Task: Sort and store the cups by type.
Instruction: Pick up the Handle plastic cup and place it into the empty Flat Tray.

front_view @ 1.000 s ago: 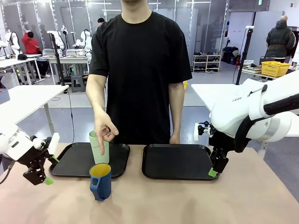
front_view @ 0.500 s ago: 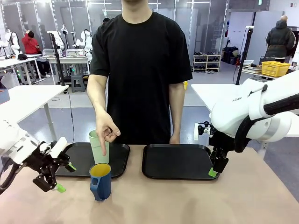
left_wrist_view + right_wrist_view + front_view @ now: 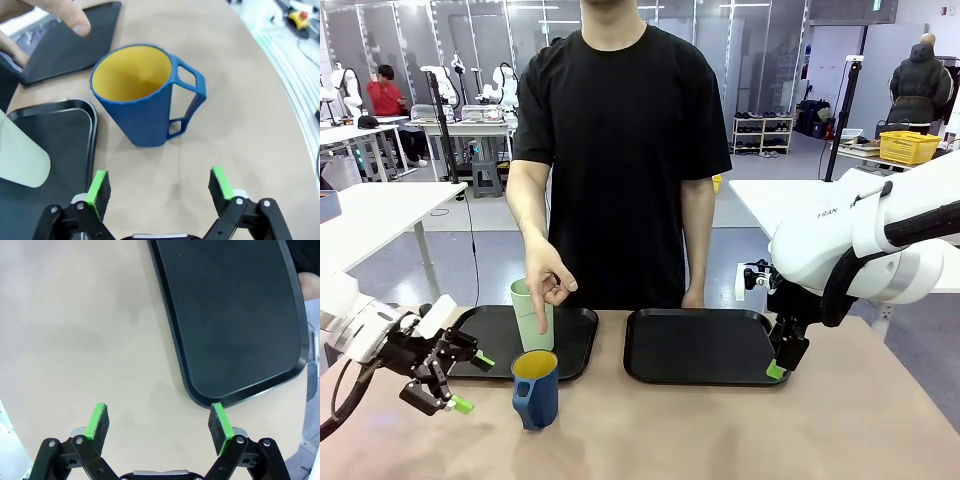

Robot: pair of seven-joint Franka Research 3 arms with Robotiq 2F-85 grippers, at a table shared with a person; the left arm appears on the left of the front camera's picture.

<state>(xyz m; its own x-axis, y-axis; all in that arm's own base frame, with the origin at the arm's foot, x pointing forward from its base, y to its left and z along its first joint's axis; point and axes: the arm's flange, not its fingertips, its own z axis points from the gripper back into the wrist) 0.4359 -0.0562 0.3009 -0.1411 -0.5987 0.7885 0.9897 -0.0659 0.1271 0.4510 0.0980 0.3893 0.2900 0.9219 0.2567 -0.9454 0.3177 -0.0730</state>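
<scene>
- Left wrist view: left gripper [image 3: 160, 182] has its green pads spread wide with nothing between them, hanging over bare table [image 3: 250, 115]
- Just beyond the pads the blue mug [image 3: 142, 105] stands upright on the table, yellow inside, its handle turned to picture right; it touches neither pad
- Past the mug on picture left lies the rim of the left tray [image 3: 92, 125], and on that tray the mint tumbler [image 3: 20, 160] shows at the edge of the picture
- At the top the person's hand [image 3: 60, 10] hangs above the mug with a fingertip turned down
- Right wrist view: right gripper [image 3: 159, 422] is also wide open and empty, low over the table, one pad at the rounded corner of the right tray [image 3: 230, 315], which is bare
- Front view: the mug sits on the table just in front of the left tray, the left gripper just beside it on the robot's left
- The tumbler stands upright on the left tray directly behind the mug
- The person stands at the far edge, one hand lowered in front of the tumbler's rim, index finger pointing down
</scene>
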